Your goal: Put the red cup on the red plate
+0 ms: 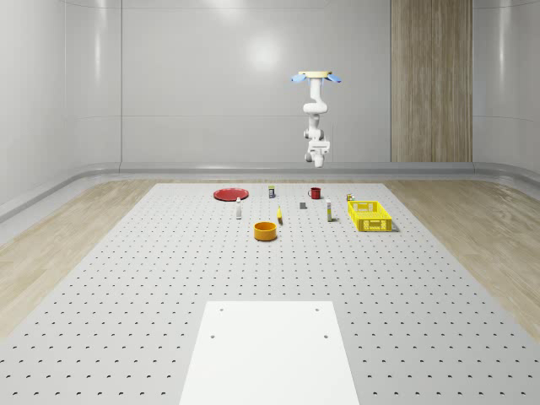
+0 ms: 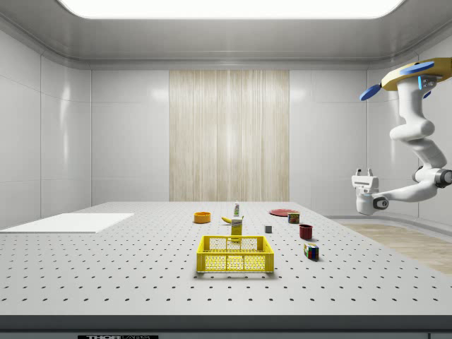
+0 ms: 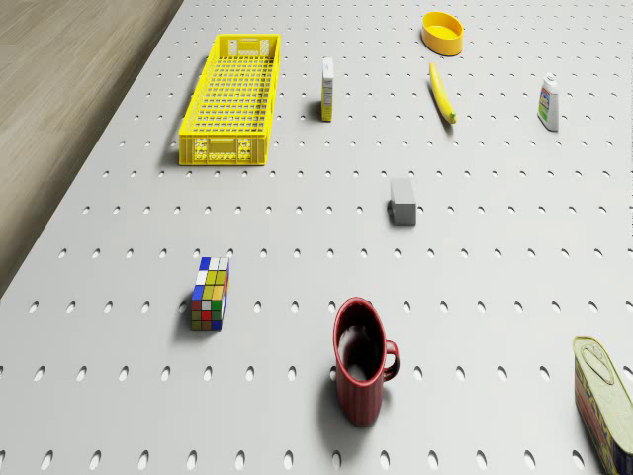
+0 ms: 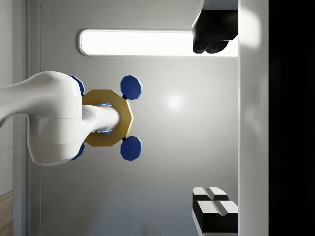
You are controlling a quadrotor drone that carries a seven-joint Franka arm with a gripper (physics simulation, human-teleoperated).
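While I hover, gripper (image 4: pixel 206 120): fingers (image 4: pixel 212 34) spread wide apart, nothing between them, and it's pointing up toward my own drone body.
Gripper position: high in the air at the end of the folded arm. In the side view it hangs well above the table, off to that view's right of the cup.
Drone (image 1: pixel 317 77): hovering up high near the table's far edge in the whole-scene view, roughly in line with the cup, rotors level.
Red cup (image 3: pixel 361 371): upright on the table (image 1: pixel 169 278), handle out to one side, untouched, well below my gripper.
Red plate (image 1: pixel 230 194): flat on the table, well apart from the cup, toward the whole-scene view's left, at about the same depth.
Between cup and plate: a small box-like item stands there, too small to name.
Rubik's cube (image 3: pixel 211 292): near the cup, sitting on its own.
Grey block (image 3: pixel 403 201): near the cup too, on the side toward the banana (image 3: pixel 442 92).
Yellow basket (image 3: pixel 232 99): beyond the cube, close to the table's edge.
Orange bowl (image 3: pixel 442 32): just past the banana.
Tin can (image 3: pixel 603 396): standing upright, near the cup.
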